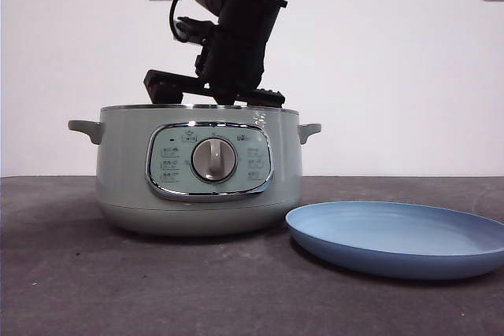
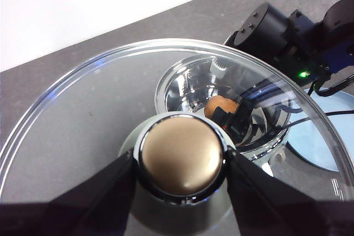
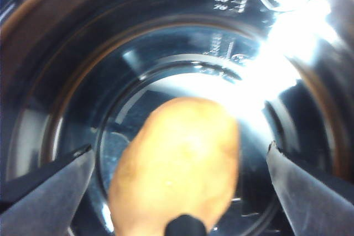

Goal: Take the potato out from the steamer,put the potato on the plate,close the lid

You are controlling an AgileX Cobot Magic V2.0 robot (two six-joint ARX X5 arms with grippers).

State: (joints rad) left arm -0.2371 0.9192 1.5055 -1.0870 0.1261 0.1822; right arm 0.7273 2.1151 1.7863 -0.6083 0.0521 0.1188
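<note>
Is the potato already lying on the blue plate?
No, the potato lies inside the steamer between the right gripper's open jaws, and the plate shows nothing on it.

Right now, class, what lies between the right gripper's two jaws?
The potato, lying in the steamer, between the open right gripper jaws, untouched; the right wrist view shows it.

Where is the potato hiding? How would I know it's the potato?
Look for the big pale green steamer beside the blue plate. Down in its shiny metal bowl, between the right gripper's open jaws, lies the potato. It is the only orange-brown, oval thing there.
</note>
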